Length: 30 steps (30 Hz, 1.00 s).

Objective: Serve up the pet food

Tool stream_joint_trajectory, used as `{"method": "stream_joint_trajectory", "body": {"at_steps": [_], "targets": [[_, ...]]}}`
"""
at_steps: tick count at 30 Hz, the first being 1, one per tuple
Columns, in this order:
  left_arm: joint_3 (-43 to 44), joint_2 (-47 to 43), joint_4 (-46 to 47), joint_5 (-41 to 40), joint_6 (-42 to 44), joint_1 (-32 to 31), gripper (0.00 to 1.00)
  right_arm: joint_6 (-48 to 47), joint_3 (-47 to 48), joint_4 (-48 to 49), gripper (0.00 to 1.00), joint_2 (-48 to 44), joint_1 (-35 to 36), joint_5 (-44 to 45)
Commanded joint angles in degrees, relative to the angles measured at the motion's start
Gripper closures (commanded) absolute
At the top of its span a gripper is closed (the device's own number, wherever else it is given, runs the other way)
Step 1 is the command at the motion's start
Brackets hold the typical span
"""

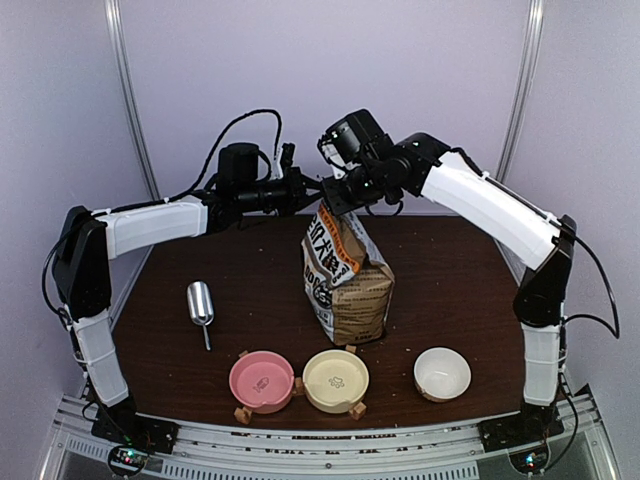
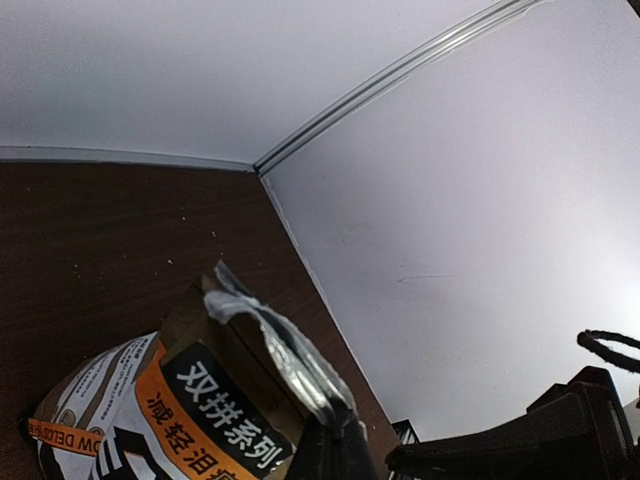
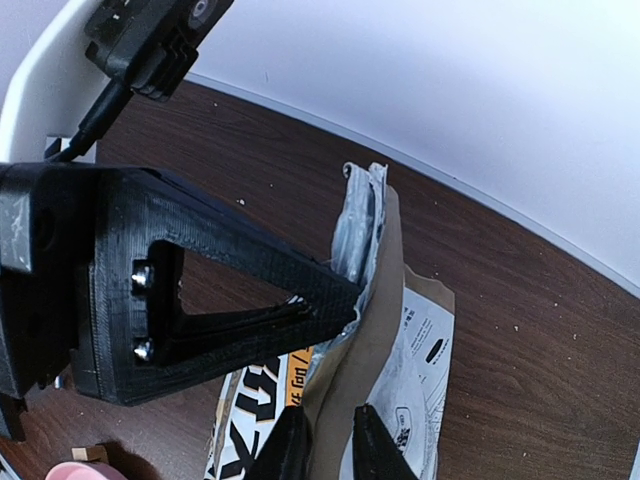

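Note:
No pet food shows; any kibble is hidden inside the kraft bag (image 1: 348,280), which stands upright mid-table with its top pulled up. My left gripper (image 1: 312,192) reaches in from the left and is shut on the bag's silver-lined top strip (image 2: 290,345); its fingers meet at the strip's end (image 2: 335,445). In the right wrist view it appears as a black wedge (image 3: 345,295) pinching that strip. My right gripper (image 1: 338,203) comes from the right, and its fingers (image 3: 290,445) close on the bag's (image 3: 430,350) brown side fold just below the top.
A metal scoop (image 1: 200,303) lies on the table left of the bag. A pink bowl (image 1: 262,380), a cream bowl (image 1: 336,380) and a white bowl (image 1: 442,373) stand in a row at the near edge. The back wall is close behind both grippers.

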Motion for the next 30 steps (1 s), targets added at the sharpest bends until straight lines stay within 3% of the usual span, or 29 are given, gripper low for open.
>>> {"method": "stream_joint_trajectory", "body": {"at_steps": [1, 5, 10, 20, 30], "targets": [[0.40, -2.56, 1.94, -0.60, 1.43, 0.16, 1.00, -0.87, 0.75, -2.08, 0.82, 2.33, -0.50, 4.24], [0.41, -2.56, 1.88, -0.43, 1.38, 0.13, 1.00, -1.07, 0.74, -2.55, 0.85, 2.97, -0.47, 6.38], [0.40, -2.48, 2.02, -0.52, 1.52, 0.15, 1.00, -0.67, 0.74, -2.86, 0.99, 3.11, -0.47, 9.52], [0.39, -2.03, 2.22, -0.61, 1.60, 0.00, 1.00, 1.05, -0.31, -1.24, 1.00, 1.10, -0.55, 16.51], [0.30, -2.20, 2.45, -0.05, 2.25, -0.40, 1.00, 3.71, -5.09, 2.86, 1.00, -3.55, -2.55, 4.55]]}}
